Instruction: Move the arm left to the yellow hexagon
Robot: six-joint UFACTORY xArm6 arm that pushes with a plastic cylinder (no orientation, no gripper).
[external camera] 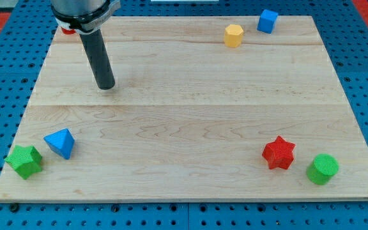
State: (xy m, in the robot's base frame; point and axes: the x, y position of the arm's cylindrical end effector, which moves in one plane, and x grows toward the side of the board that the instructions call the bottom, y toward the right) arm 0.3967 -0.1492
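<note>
The yellow hexagon [233,36] stands near the top edge of the wooden board, right of the middle. My tip [105,87] rests on the board in the upper left part, far to the view's left of the yellow hexagon and touching no block. The dark rod rises from the tip toward the view's top left.
A blue cube [268,21] sits just right of the yellow hexagon. A red star [278,153] and a green cylinder [322,169] lie at the bottom right. A blue pyramid-like block [61,142] and a green star [24,160] lie at the bottom left. The wooden board [190,108] lies on a blue pegboard.
</note>
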